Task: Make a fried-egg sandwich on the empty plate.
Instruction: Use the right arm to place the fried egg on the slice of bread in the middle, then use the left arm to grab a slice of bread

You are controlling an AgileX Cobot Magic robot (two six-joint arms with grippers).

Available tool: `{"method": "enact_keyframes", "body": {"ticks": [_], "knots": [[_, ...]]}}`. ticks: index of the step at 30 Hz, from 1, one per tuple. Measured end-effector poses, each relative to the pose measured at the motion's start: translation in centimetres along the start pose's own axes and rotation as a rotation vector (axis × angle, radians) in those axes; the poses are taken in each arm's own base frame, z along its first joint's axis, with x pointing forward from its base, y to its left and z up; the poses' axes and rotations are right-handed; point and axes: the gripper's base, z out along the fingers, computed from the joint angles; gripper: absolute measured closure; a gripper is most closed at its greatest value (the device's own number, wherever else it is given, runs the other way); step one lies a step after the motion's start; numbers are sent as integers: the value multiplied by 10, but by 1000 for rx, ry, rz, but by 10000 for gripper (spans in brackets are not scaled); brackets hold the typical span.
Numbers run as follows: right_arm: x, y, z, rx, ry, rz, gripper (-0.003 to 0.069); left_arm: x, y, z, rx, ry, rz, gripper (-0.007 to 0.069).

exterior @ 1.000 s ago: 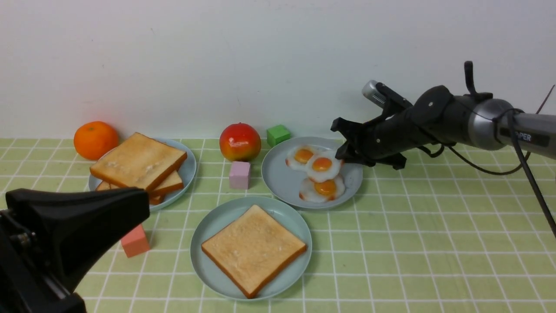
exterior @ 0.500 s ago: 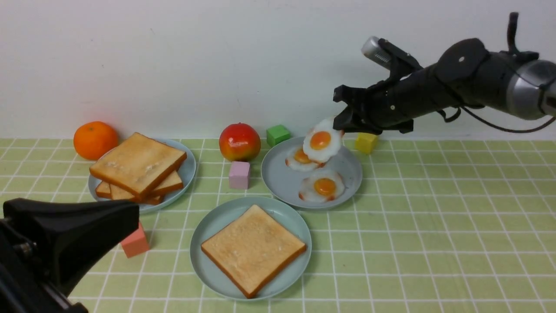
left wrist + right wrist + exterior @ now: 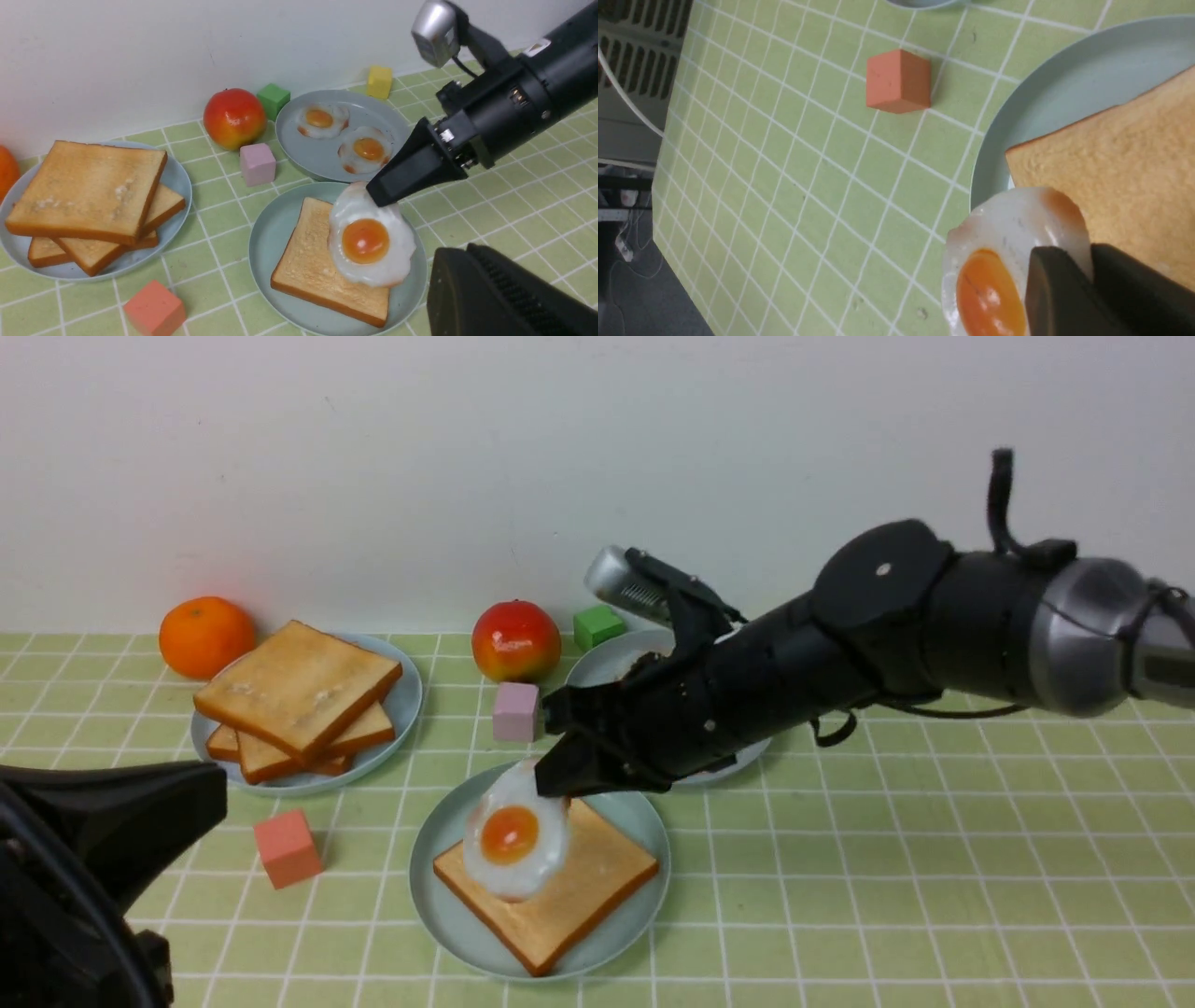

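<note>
My right gripper [image 3: 553, 786] is shut on the white rim of a fried egg [image 3: 512, 835] with an orange yolk. The egg hangs tilted just over one toast slice [image 3: 588, 882] lying on the large mint-teal plate [image 3: 431, 845]. In the right wrist view the fingers [image 3: 1087, 266] pinch the egg [image 3: 990, 284] beside the toast [image 3: 1120, 177] and the plate [image 3: 1045, 93]. The left wrist view shows the egg [image 3: 366, 240] over the toast [image 3: 308, 261]. My left gripper [image 3: 201, 798] is at the front left, shut and empty, and also shows in the left wrist view [image 3: 460, 252].
A stack of toast slices [image 3: 299, 686] sits on a grey-blue plate at the back left. Two more eggs lie on another grey-blue plate [image 3: 299, 154], behind my right arm. An orange [image 3: 205, 637], apple [image 3: 515, 641] and green [image 3: 597, 625], pink [image 3: 515, 711], red [image 3: 288, 847] and yellow [image 3: 379, 81] cubes stand around.
My right gripper lifted one egg off the egg plate, then carried it forward and left, down over the toast on the mint-teal plate. My left gripper drew back a little.
</note>
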Motion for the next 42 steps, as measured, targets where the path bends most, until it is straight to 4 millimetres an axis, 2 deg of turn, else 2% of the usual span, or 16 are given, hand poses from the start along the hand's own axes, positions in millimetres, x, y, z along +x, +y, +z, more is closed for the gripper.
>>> {"method": "enact_keyframes", "body": {"ticks": [6, 14, 17, 21, 24, 26, 28, 29, 32, 33, 34, 35, 37, 39, 42], "knots": [[2, -25, 28, 59, -35, 67, 568, 0, 0, 0, -2, 0, 0, 602], [5, -39, 42, 90, -33, 100, 552, 0, 0, 0, -3, 0, 1, 601], [5, -41, 41, 96, -25, 89, 473, 0, 0, 0, -3, 0, 1, 596], [4, -49, 33, 95, 21, 70, 331, 1, 1, 0, -8, 12, -5, 592], [1, -53, 19, 90, 50, 53, 286, 4, 1, 0, -17, 39, -37, 587], [-7, -52, -9, 95, 69, 27, 282, 8, 2, 5, -43, 92, -77, 586], [-11, -42, -42, 105, 83, -19, 317, 13, 1, 16, -71, 155, -100, 586], [-11, -39, -52, 119, 99, -37, 346, 14, 1, 20, -79, 175, -105, 586], [-4, -15, -104, 178, 116, -133, 451, 20, -3, 41, -105, 266, -106, 599], [-3, -14, -107, 191, 119, -142, 459, 20, -4, 44, -108, 278, -107, 604], [3, -7, -120, 210, 131, -162, 498, 21, -6, 51, -115, 302, -109, 617], [15, 8, -150, 245, 111, -202, 555, 21, -9, 67, -134, 349, -111, 638], [32, 23, -181, 273, 67, -234, 613, 17, -10, 84, -157, 381, -125, 638], [48, 34, -204, 283, 19, -267, 645, 10, -7, 97, -186, 394, -136, 638], [77, 50, -240, 289, -92, -325, 658, -4, 11, 120, -247, 416, -150, 638]]}}
